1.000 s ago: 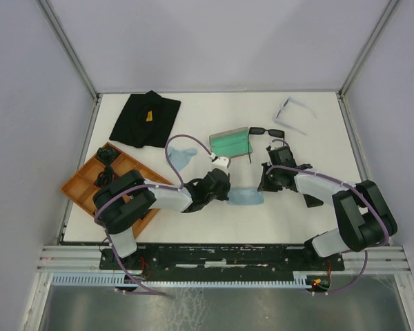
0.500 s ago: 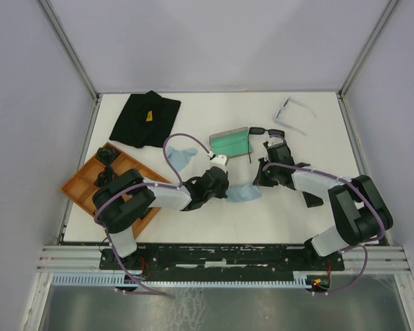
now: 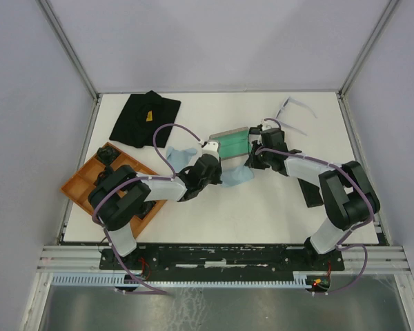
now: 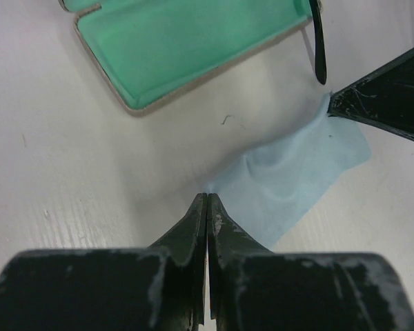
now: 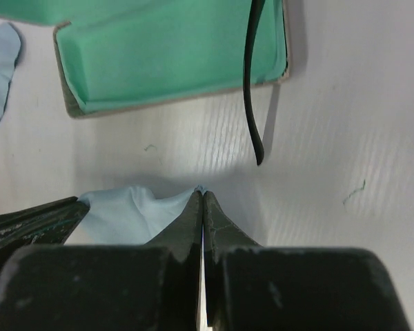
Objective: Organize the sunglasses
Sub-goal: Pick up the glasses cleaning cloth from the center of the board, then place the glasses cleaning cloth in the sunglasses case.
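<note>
A light blue cloth point(image 3: 237, 176) is stretched low over the table between both grippers. My left gripper point(image 4: 207, 200) is shut on its far-left corner, and the cloth point(image 4: 297, 172) spreads away from it. My right gripper point(image 5: 201, 194) is shut on the far-right corner, with the cloth point(image 5: 127, 210) to its left. The black sunglasses point(image 3: 254, 130) lie at the right end of the open green-lined case point(image 3: 232, 142), and one temple point(image 5: 251, 89) hangs over the case point(image 5: 172, 55). The lavender sunglasses point(image 3: 300, 105) lie at the far right, partly behind my right arm.
A second light blue cloth point(image 3: 181, 155) lies left of the case. A black fabric pouch point(image 3: 146, 117) is at the far left. An orange divided tray point(image 3: 90, 181) sits at the left edge, partly under my left arm.
Both grippers have carried the blue cloth away from the near middle, farther back and leftward, to just in front of the open case. The right arm now covers part of the lavender sunglasses.
</note>
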### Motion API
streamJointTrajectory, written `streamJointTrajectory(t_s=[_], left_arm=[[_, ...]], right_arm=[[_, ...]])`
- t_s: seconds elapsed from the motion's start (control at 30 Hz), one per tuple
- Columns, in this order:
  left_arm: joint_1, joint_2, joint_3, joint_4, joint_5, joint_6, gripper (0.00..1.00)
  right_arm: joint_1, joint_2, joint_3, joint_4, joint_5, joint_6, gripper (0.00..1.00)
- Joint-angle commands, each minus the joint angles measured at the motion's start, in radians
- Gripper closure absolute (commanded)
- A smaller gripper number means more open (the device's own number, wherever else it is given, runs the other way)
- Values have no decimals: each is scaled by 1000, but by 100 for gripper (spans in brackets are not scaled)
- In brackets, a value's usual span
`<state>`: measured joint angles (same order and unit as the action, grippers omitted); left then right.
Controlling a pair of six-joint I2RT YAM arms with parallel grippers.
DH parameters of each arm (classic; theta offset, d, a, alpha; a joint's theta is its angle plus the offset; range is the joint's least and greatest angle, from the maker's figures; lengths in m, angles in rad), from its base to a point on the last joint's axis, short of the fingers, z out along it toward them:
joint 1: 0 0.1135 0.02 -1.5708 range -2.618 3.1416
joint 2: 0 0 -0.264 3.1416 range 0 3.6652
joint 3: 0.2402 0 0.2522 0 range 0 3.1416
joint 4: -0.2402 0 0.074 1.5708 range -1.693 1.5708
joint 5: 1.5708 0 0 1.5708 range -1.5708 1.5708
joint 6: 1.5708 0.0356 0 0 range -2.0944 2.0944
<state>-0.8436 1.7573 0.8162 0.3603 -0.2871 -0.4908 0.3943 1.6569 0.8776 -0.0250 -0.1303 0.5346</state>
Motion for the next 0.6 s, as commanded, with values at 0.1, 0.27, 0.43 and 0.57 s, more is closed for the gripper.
streamJointTrajectory(t_s=[0.1,0.27,0.43,0.57], left_arm=[[45,-15,86,78,-31,83,97],[87,7,118,88,-25,92,97],[117,44,167,88,-5,107,97],[132,94,216,93,13,117,97]], right_arm=[[-5,89,155,55,14,-22,100],[-11,155,244,43,14,-30,100],[-21,201,310,35,9,-29,100],[-34,245,356,30,4,-30,100]])
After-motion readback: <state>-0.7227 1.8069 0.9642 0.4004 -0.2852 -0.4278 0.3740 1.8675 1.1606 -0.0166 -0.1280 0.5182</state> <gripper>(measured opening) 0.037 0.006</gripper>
